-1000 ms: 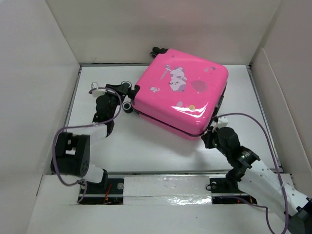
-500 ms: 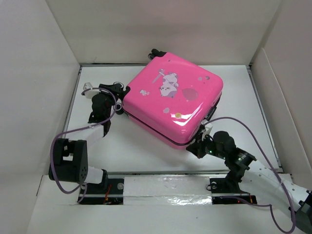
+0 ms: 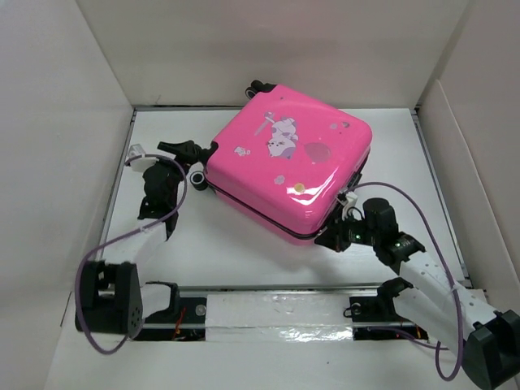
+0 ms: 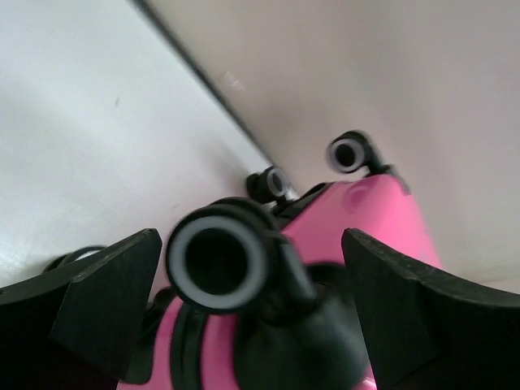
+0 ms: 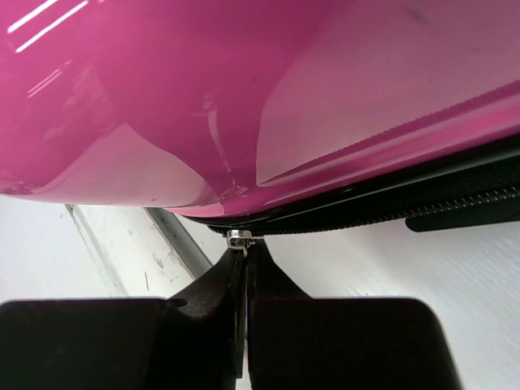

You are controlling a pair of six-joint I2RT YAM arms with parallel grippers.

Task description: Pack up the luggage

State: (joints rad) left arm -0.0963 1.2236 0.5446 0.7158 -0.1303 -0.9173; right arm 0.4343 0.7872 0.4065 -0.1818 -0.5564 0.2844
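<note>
step, likely: zipping hot-pink hard-shell suitcase (image 3: pixel 288 166) | right gripper (image 5: pixel 242 248) — pinching silver zipper pull (image 5: pixel 238 237) | left gripper (image 4: pixel 252 280) — spread wide astride black wheel (image 4: pixel 218 262) | next: drag along seam (image 5: pixel 382 195)

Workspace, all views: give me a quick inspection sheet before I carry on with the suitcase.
Surface: white table; the suitcase lies flat on it.
Job's things: pink suitcase, lid down, print side up, skewed to the table edges.
Clutter: nothing seen.
Grippers: left gripper open, fingers either side of a wheel; right gripper shut on the zipper pull at the suitcase's near corner.
Cables: left cable and right cable, both purple, loop loosely off their arms.
Surroundings: white walls on three sides.
</note>
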